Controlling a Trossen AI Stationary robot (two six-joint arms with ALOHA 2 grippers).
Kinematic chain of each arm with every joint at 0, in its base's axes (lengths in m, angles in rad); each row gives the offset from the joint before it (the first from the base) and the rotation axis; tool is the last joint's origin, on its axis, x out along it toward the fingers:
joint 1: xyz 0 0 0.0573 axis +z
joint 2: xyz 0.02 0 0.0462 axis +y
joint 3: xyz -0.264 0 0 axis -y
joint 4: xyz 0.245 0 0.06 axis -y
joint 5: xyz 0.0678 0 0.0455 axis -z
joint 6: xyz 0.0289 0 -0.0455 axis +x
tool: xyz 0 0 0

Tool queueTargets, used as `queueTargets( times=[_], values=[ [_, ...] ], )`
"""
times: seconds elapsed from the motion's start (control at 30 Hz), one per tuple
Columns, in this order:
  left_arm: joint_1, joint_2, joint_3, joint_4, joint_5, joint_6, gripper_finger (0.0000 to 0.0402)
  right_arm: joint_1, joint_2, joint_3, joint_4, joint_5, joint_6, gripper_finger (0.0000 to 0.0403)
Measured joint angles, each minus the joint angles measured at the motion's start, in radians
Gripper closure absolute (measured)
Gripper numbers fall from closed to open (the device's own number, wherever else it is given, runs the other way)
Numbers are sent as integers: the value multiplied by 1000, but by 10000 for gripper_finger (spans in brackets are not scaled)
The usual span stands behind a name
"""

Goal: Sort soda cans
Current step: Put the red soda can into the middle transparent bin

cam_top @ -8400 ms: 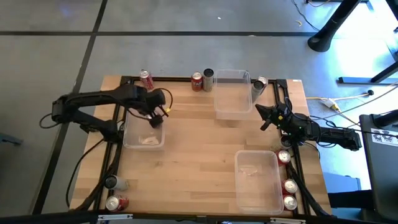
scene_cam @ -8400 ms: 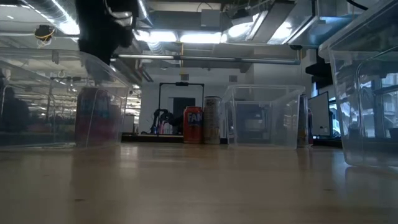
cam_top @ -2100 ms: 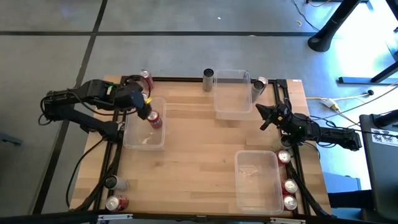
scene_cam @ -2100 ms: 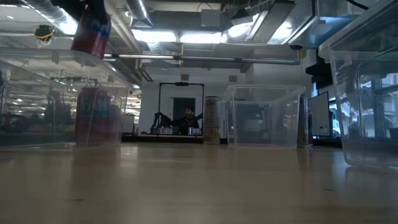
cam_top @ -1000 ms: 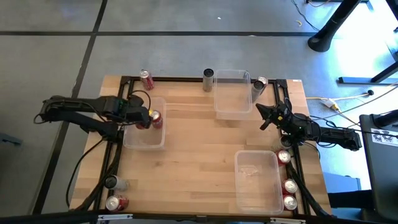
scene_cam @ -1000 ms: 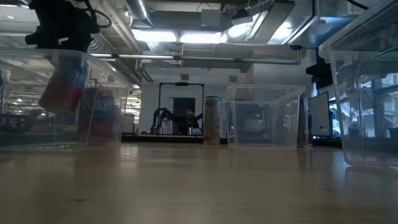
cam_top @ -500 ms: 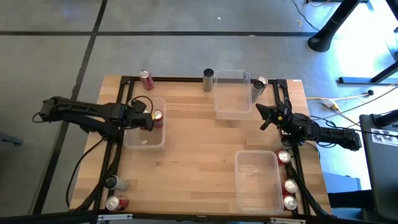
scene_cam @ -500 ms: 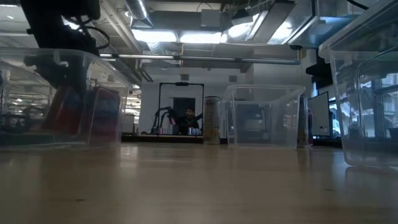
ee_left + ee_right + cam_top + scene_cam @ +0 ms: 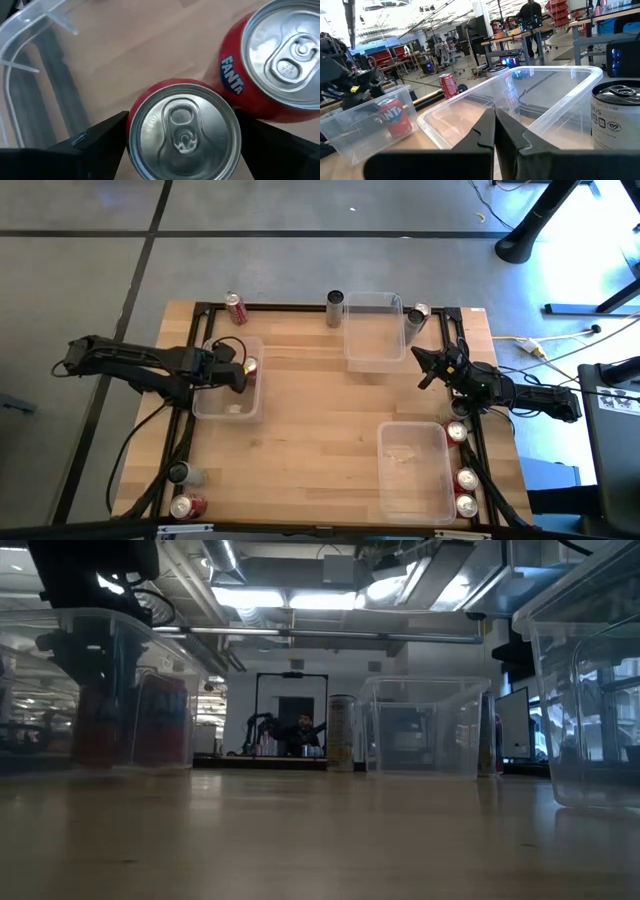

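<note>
two red cans [image 9: 182, 131] upright in the left bin [image 9: 226, 412]; left claw [image 9: 182, 145] spread around one.

L gripper [image 9: 236, 374] low, reaching inward, jaws spread wide. R gripper [image 9: 421, 367] parked at right edge, jaws closed.

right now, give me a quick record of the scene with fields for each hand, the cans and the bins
left hand: down in the left bin, fingers either side of a red can, upright
second red can: upright in the same bin, beside the first
right hand: shut, idle by the right edge
middle bin: no cans seen inside
near bin: no cans seen inside
loose cans: several along the table edges
</note>
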Motion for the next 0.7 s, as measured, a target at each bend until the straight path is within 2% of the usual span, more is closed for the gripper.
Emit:
queueTargets(
  times=[0.37,0.5,0.7],
  values=[
    [0,-9,164,1,7,139,66,0,0,9,-6,-102,-3,397],
    [0,-13,224,0,4,194,66,0,0,86,-75,-167,-3,397],
    [0,-28,264,15,-15,261,66,0,45,232,-196,-201,-4,398]
  ],
)
